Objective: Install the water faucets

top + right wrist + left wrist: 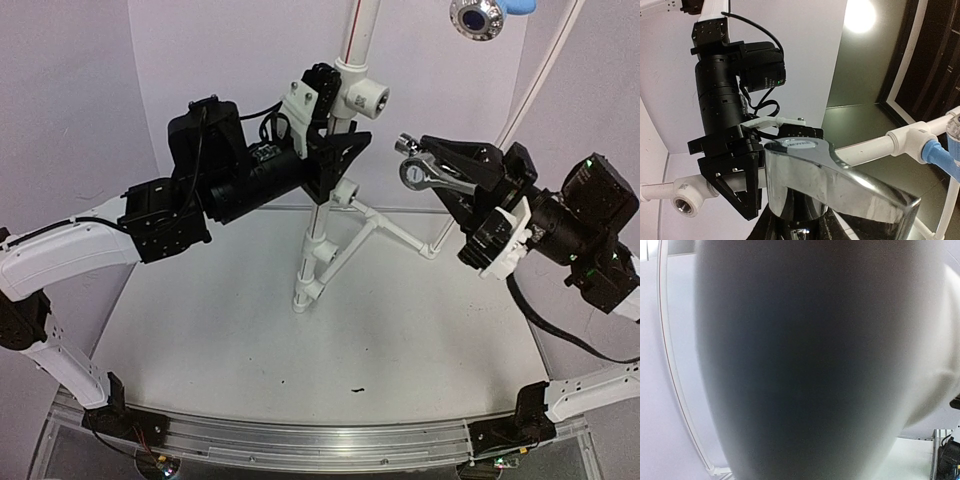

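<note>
Ideally, the water faucet [422,170] is being squared to the tee fitting [366,98].
It is being grasped by the right gripper [447,178]; the pipe [318,235] below, by the left gripper [338,160].

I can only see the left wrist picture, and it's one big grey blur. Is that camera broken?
Observer: No. From overhead, the left gripper appears clamped on the white pipe stand, so the pipe fills that lens.
Visitor: What is the other arm doing?
Observer: The right gripper holds a chrome faucet in the air, to the right of the stand.
Visitor: Where would the faucet go?
Observer: Probably into the tee fitting just above the left gripper. Its round opening faces the faucet, and there is a gap between them.
</note>
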`<state>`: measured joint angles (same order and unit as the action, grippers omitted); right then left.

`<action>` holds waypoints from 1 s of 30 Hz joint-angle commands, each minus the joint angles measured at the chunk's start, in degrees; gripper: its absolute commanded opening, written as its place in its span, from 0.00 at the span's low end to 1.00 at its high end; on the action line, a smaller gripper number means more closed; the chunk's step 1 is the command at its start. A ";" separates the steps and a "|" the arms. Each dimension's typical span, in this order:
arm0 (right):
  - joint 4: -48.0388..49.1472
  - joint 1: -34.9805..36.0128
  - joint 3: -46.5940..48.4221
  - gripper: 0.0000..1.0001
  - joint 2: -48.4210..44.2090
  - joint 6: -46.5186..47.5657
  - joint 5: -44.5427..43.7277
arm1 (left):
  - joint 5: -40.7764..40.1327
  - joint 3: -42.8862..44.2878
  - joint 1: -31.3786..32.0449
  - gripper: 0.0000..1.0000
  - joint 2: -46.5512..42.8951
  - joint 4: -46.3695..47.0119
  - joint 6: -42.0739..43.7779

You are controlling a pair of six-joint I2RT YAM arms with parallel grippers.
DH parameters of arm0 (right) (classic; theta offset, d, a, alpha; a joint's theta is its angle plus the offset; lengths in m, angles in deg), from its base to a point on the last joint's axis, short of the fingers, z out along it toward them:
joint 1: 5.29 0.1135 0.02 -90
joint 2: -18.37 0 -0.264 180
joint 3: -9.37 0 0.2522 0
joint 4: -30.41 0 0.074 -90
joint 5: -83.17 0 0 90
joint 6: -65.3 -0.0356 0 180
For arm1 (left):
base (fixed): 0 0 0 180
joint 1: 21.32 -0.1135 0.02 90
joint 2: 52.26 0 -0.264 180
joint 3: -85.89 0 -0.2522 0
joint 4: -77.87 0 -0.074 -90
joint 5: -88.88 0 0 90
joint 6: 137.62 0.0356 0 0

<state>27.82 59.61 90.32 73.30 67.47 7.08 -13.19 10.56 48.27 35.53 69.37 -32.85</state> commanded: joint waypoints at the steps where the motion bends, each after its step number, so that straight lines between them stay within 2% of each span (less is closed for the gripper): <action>1: 15.17 0.07 -2.96 0.00 2.61 8.02 -4.62 | 2.05 -6.47 0.34 0.00 5.64 -14.48 -22.92; 13: 17.74 0.05 0.78 0.00 5.67 8.17 -9.29 | 2.01 -8.40 0.34 0.00 4.64 -13.53 -21.98; 30: 13.05 0.04 3.40 0.00 3.98 6.94 -7.52 | 2.15 -7.33 0.32 0.00 6.47 -13.49 -21.34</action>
<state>38.71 59.61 90.33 78.47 75.73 -1.16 -12.68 8.19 48.39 34.86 72.25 -32.90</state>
